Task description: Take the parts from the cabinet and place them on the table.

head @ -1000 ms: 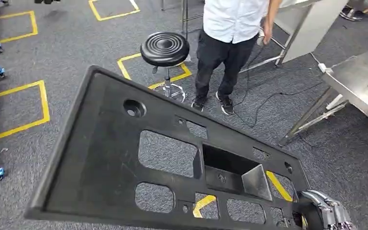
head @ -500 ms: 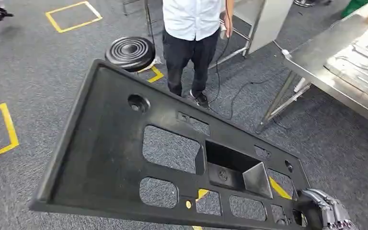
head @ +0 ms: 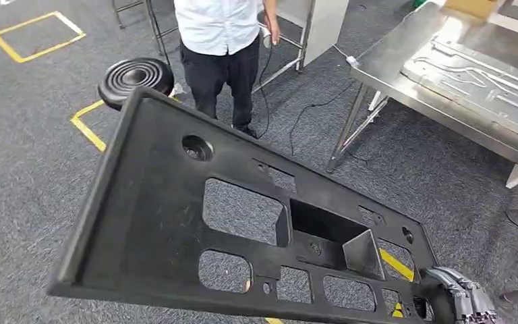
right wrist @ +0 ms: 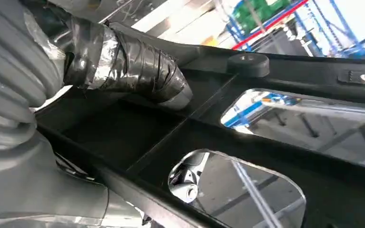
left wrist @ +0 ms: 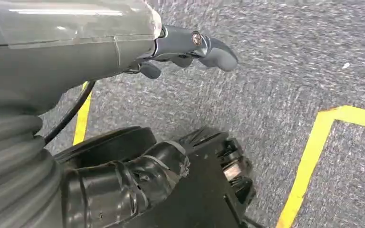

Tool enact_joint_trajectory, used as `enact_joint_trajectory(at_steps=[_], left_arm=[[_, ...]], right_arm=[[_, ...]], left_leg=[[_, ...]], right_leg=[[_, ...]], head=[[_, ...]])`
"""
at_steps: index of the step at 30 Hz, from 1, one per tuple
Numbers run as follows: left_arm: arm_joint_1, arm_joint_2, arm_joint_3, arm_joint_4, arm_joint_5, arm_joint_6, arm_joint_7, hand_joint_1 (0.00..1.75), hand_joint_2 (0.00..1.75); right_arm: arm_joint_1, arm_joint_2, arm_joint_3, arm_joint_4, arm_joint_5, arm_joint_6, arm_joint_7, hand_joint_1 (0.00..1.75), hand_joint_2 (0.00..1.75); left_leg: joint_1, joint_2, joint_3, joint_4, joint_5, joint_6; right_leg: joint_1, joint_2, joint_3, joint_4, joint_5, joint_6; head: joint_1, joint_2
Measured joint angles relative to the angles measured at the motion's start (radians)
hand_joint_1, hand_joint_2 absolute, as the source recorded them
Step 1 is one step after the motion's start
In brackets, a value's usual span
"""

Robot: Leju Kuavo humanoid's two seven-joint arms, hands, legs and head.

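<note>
Robot's-eye view, looking down over a large black plastic panel (head: 195, 223) with many rectangular cut-outs, carried tilted above grey carpet with yellow floor markings. The right hand (head: 462, 300) grips the panel's near right corner; in the right wrist view its taped fingers (right wrist: 128, 64) curl over a rib on the panel's underside. The left hand (left wrist: 190, 45) hangs over the carpet with its fingers open and nothing in them. A steel table (head: 405, 74), well apart to the upper right, already holds a flat metal plate (head: 475, 71). A person (head: 219, 47) stands ahead beside a black stool (head: 135, 77).

Judged advice: with one hand holding so long a panel, it will lever and sag; keep it level, swing wide of the person and stool, and bring it over the table's bare near edge before lowering.
</note>
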Motion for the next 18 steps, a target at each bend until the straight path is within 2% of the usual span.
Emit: enact_joint_trajectory(at_steps=[2, 3, 4, 5, 6, 7, 8, 9, 10, 11, 12, 13, 14, 15, 17, 18], left_arm=[[-0.004, 0.0, 0.0, 0.0, 0.0, 0.0, -0.001, 0.0, 1.75], [-0.005, 0.0, 0.0, 0.0, 0.0, 0.0, -0.001, 0.0, 1.75], [-0.006, 0.0, 0.0, 0.0, 0.0, 0.001, -0.001, 0.0, 1.75], [-0.006, 0.0, 0.001, 0.0, 0.0, 0.001, -0.003, 0.0, 1.75], [-0.006, 0.0, 0.001, 0.0, 0.0, 0.002, -0.004, 0.0, 1.75], [-0.004, 0.0, 0.001, 0.0, 0.0, 0.002, -0.005, 0.0, 1.75], [-0.003, 0.0, 0.001, 0.0, 0.0, 0.003, -0.005, 0.0, 1.75], [-0.002, 0.001, 0.001, 0.0, 0.001, 0.003, -0.006, 0.0, 1.75], [0.001, 0.002, 0.002, 0.0, 0.003, 0.003, -0.01, 0.0, 1.75], [0.003, 0.004, 0.003, 0.0, 0.005, 0.004, -0.012, 0.0, 1.75], [0.002, 0.005, 0.003, 0.0, 0.006, 0.006, -0.013, 0.0, 1.75], [0.001, 0.006, 0.003, 0.0, 0.008, 0.006, -0.013, 0.0, 1.75], [0.002, 0.009, 0.005, 0.0, 0.008, 0.008, -0.013, 0.0, 1.75], [0.002, 0.01, 0.006, 0.0, 0.008, 0.009, -0.013, 0.0, 1.75], [0.0, 0.01, 0.006, 0.0, 0.008, 0.013, -0.013, 0.0, 1.75], [0.0, 0.012, 0.006, 0.0, 0.008, 0.014, -0.013, 0.0, 1.75]], right_arm=[[0.001, 0.0, -0.01, -0.002, 0.005, 0.0, 0.0, 1.75, 1.75], [0.003, 0.0, -0.014, -0.003, 0.006, 0.0, 0.0, 1.75, 1.75], [0.006, 0.0, -0.017, -0.007, 0.007, 0.0, 0.0, 1.75, 1.75], [0.006, 0.0, -0.019, -0.01, 0.007, -0.002, 0.0, 1.75, 1.75], [0.004, 0.0, -0.019, -0.011, 0.011, -0.002, 0.0, 1.75, 1.75], [0.003, 0.0, -0.019, -0.011, 0.013, -0.002, 0.0, 1.75, 1.75], [0.002, 0.0, -0.02, -0.013, 0.013, -0.002, 0.0, 1.75, 1.75], [0.002, 0.0, -0.021, -0.013, 0.014, -0.002, 0.0, 1.75, 1.75], [0.002, 0.0, -0.024, -0.013, 0.016, -0.002, 0.0, 1.75, 1.75], [0.002, 0.0, -0.027, -0.013, 0.016, -0.002, 0.0, 1.75, 1.75], [0.002, 0.0, -0.029, -0.015, 0.016, -0.002, 0.0, 1.75, 1.75], [0.002, 0.0, -0.031, -0.016, 0.016, -0.002, 0.0, 1.75, 1.75], [0.002, 0.0, -0.033, -0.018, 0.016, -0.002, 0.0, 1.75, 1.75], [-0.001, 0.0, -0.034, -0.019, 0.014, -0.002, 0.0, 1.75, 1.75], [-0.005, 0.0, -0.035, -0.021, 0.014, -0.002, 0.0, 1.75, 1.75], [-0.004, 0.0, -0.037, -0.023, 0.013, -0.002, 0.0, 1.75, 1.75]], left_leg=[[0.001, 0.016, 0.008, -0.008, 0.001, -0.01], [-0.004, 0.026, 0.015, -0.01, -0.002, -0.017], [0.004, 0.003, 0.012, -0.001, -0.013, -0.022], [0.001, -0.04, 0.004, 0.022, -0.029, -0.026], [0.006, -0.074, -0.029, 0.094, -0.074, -0.027], [0.006, -0.085, -0.065, 0.17, -0.11, -0.027], [0.006, -0.087, -0.105, 0.247, -0.139, -0.028], [0.006, -0.087, -0.134, 0.298, -0.147, -0.029], [0.006, -0.087, -0.142, 0.303, -0.132, -0.029], [0.006, -0.088, -0.131, 0.267, -0.096, -0.027], [0.006, -0.091, -0.102, 0.192, -0.044, -0.025], [0.008, -0.105, -0.064, 0.101, 0.009, -0.023], [0.012, -0.151, -0.039, 0.042, 0.018, -0.019], [0.013, -0.178, -0.035, 0.019, 0.007, -0.018], [0.007, -0.163, -0.035, 0.026, 0.008, -0.011], [0.003, -0.152, -0.032, 0.025, 0.009, -0.002]], right_leg=[[0.002, 0.019, -0.005, 0.002, -0.002, -0.007], [0.0, 0.03, -0.002, -0.008, 0.001, -0.014], [-0.015, 0.037, 0.008, -0.017, 0.008, -0.02], [-0.014, 0.047, 0.01, -0.022, 0.009, -0.023], [-0.014, 0.053, 0.009, -0.022, 0.01, -0.033], [-0.013, 0.065, 0.009, -0.022, 0.009, -0.034], [-0.011, 0.077, 0.009, -0.021, 0.009, -0.034], [-0.01, 0.09, 0.009, -0.02, 0.008, -0.035], [-0.01, 0.104, 0.01, -0.018, 0.008, -0.035], [-0.01, 0.118, 0.01, -0.014, 0.006, -0.034], [-0.011, 0.132, 0.01, -0.009, 0.003, -0.031], [-0.012, 0.145, 0.01, -0.003, -0.001, -0.027], [-0.014, 0.154, 0.007, 0.004, -0.005, -0.023], [-0.007, 0.163, -0.001, 0.016, -0.009, -0.016], [-0.015, 0.18, -0.007, 0.011, -0.005, -0.004], [-0.018, 0.191, -0.01, 0.007, -0.001, 0.005]], head=[[0.0, 0.0], [0.001, 0.0], [0.0, 0.0], [0.0, 0.0], [-0.002, 0.0], [-0.003, 0.0], [-0.002, 0.0], [-0.002, 0.0], [-0.002, 0.0], [-0.002, 0.0], [-0.002, 0.0], [-0.002, 0.0], [-0.002, 0.0], [-0.002, 0.0], [-0.002, 0.0], [-0.002, 0.0]])
